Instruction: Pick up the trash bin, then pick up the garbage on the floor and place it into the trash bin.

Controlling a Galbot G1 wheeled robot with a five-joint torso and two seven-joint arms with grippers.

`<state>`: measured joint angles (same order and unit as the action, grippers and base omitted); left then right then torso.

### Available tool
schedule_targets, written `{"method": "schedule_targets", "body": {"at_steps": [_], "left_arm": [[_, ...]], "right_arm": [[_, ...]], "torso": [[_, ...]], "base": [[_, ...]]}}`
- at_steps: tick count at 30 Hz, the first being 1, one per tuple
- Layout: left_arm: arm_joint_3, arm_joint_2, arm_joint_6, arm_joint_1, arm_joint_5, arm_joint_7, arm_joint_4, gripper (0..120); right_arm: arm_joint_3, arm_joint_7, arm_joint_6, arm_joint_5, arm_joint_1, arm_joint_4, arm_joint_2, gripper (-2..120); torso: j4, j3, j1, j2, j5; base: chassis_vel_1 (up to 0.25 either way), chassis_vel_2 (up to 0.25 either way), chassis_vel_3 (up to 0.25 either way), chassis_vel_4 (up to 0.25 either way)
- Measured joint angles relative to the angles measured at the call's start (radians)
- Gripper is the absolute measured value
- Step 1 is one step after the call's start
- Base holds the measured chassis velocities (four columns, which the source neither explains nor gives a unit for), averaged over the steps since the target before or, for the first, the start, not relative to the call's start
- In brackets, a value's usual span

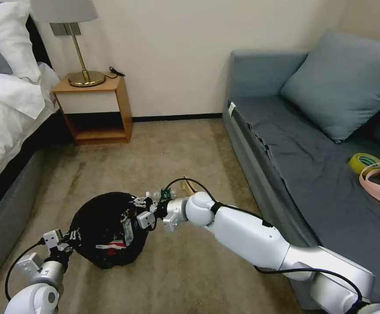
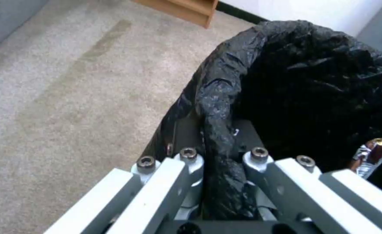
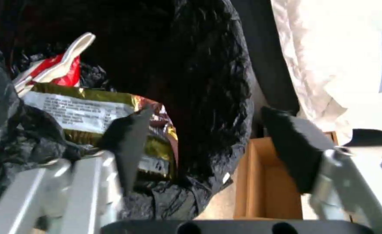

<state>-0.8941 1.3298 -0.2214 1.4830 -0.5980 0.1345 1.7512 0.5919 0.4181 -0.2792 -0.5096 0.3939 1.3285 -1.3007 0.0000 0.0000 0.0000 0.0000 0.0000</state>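
Observation:
The trash bin (image 1: 98, 213), lined with a crinkly black bag, hangs low at the front left, and my left gripper (image 1: 65, 239) is shut on its near rim (image 2: 219, 107). My right gripper (image 1: 145, 212) is open over the bin's right rim, its dark pads (image 3: 293, 146) spread wide. Inside the bin lie a red-and-white wrapper (image 1: 108, 247) (image 3: 59, 66) and a yellow-silver wrapper (image 1: 128, 230) (image 3: 80, 110), the latter just beside one pad. On the carpet behind the right wrist are a clear bottle with a green label (image 1: 162, 194) and a tan cardboard piece (image 1: 189, 186).
A bed (image 1: 6, 113) runs along the left, and a wooden nightstand (image 1: 96, 109) with a brass lamp (image 1: 85, 74) stands at the back wall. The grey sofa (image 1: 312, 165) on the right carries a tape roll (image 1: 364, 162) and a pink strap (image 1: 379, 183). Open carpet (image 1: 172, 148) lies between.

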Motion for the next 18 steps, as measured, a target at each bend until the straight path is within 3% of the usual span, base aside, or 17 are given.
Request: {"method": "schedule_targets", "body": {"at_steps": [8, 18], "left_arm": [[-0.008, -0.011, 0.002, -0.001, -0.009, 0.000, -0.005, 5], [-0.012, -0.012, 0.004, -0.004, -0.020, 0.000, -0.006, 5]], "right_arm": [[-0.045, -0.088, 0.002, 0.017, 0.017, 0.016, 0.012, 98], [-0.181, -0.278, 0.041, 0.089, 0.075, 0.071, 0.062, 100]], "torso": [[0.0001, 0.000, 0.000, 0.000, 0.0000], [0.0001, 0.000, 0.000, 0.000, 0.0001]], "base": [[0.000, 0.000, 0.000, 0.000], [0.000, 0.000, 0.000, 0.000]]}}
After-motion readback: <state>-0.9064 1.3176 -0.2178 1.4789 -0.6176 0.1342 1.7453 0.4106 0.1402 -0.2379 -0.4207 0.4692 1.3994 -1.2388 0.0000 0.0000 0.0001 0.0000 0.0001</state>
